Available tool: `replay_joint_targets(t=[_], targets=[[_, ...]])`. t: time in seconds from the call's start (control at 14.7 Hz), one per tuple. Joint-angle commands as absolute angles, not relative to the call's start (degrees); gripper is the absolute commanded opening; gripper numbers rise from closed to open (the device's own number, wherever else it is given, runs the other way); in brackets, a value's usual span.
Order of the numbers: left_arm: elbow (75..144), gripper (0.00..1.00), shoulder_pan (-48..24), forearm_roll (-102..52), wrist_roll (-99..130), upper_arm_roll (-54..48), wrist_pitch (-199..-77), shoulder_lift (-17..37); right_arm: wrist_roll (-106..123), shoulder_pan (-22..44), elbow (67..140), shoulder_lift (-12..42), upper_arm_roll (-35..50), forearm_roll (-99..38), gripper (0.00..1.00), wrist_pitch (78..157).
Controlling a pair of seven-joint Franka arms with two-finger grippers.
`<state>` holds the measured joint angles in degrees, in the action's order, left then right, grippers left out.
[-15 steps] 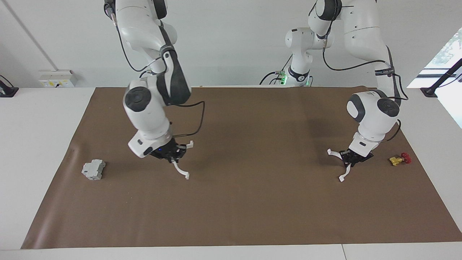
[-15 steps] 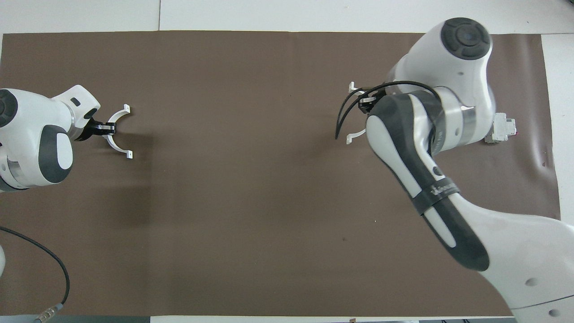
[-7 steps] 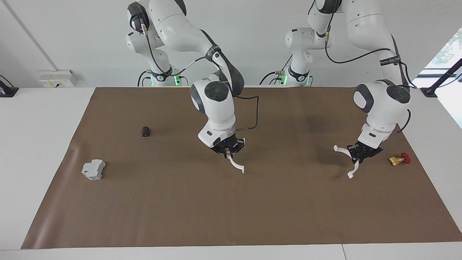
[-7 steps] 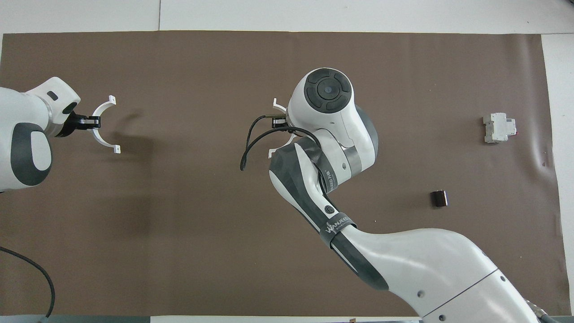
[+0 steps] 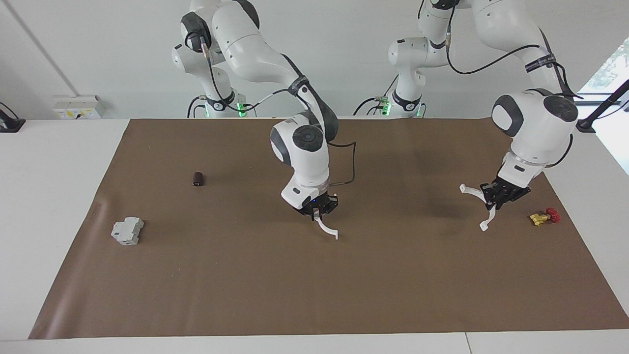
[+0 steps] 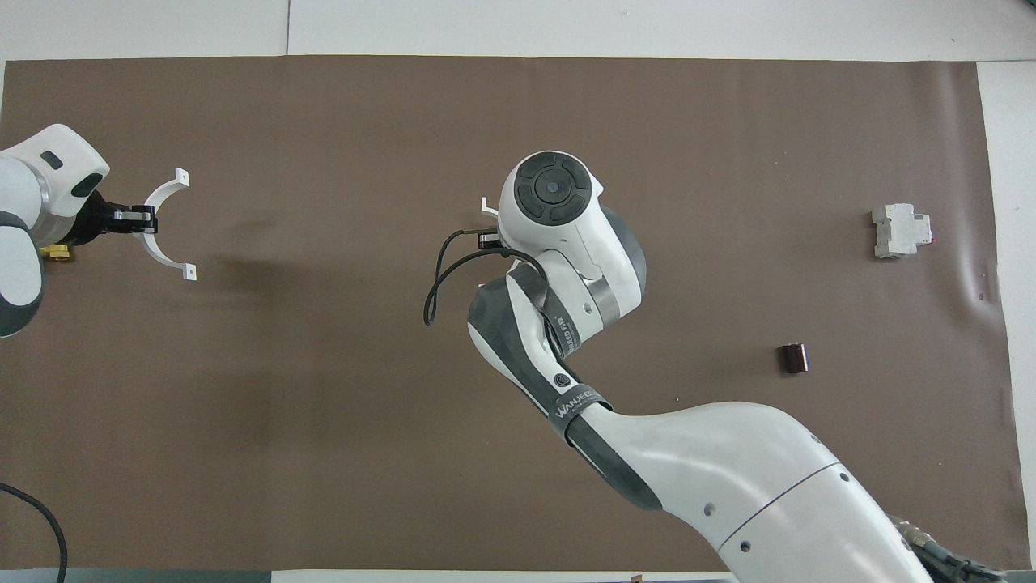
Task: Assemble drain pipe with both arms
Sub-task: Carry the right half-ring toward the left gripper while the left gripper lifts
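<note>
Right gripper (image 5: 318, 212): you are seeing it clamped on one thin white plastic half-ring piece (image 5: 327, 228), having swung from near the grey boxy block (image 5: 127, 231) to over the mat's (image 5: 245, 285) middle
Left gripper (image 5: 497, 198): it is gripping the other white half-ring (image 5: 479, 206), lifting slightly over the left arm's end, beside the small brass valve with red handle (image 5: 544, 216)
Meaning: the halves are still hanging well apart; you are probably waiting for the left arm to be closing in
Also showing: a small dark cylinder (image 5: 197, 179)

Bright, even room light; soft, faint shadows fall on the matte brown table mat (image 5: 245, 275). Both views are sharp; daylight glares at one window edge.
</note>
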<state>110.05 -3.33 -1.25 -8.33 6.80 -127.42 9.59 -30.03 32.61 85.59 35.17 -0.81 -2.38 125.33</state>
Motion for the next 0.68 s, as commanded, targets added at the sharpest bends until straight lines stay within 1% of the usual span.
replay_joint_targets(t=[0.0,0.14,0.2,0.27,0.34,0.41,0.48,0.54,0.61], targets=[[108.2,0.00,-4.4,-0.1,-7.2,6.8,-124.4,9.5,-29.4,33.3,84.3,37.3,-0.5,-1.1,0.05,126.7],[108.2,0.00,-6.6,-0.1,-7.0,6.9,-124.8,9.7,-29.4,33.9,84.5,38.1,-0.5,-0.9,0.05,130.2],[108.2,0.00,-7.7,-0.1,-5.8,6.9,-124.8,9.7,-29.5,33.9,84.5,38.2,-0.5,-0.9,0.06,130.1],[108.2,0.00,-8.6,-0.1,-3.5,6.9,-125.1,9.8,-29.5,33.9,84.5,38.2,-0.5,-0.8,0.12,130.1],[108.2,0.00,-9.8,-0.1,-1.8,6.9,-125.2,9.9,-29.5,34.0,84.5,38.2,-0.5,-0.8,0.37,130.8],[108.2,0.00,-11.1,-0.1,-0.1,6.9,-125.6,10.2,-29.5,34.0,84.5,38.2,-0.5,-0.7,0.57,130.8],[108.2,0.00,-12.7,0.0,2.2,6.9,-125.9,10.3,-29.5,34.0,84.5,38.2,-0.5,-0.6,0.73,130.8],[108.2,0.00,-14.4,0.3,4.8,6.9,-126.1,10.3,-29.5,33.9,84.5,38.2,-0.5,-0.2,1.00,130.8],[108.3,0.00,-15.7,2.4,7.4,6.9,-126.5,10.5,-29.4,33.4,84.3,37.7,-0.5,1.0,1.00,130.0]])
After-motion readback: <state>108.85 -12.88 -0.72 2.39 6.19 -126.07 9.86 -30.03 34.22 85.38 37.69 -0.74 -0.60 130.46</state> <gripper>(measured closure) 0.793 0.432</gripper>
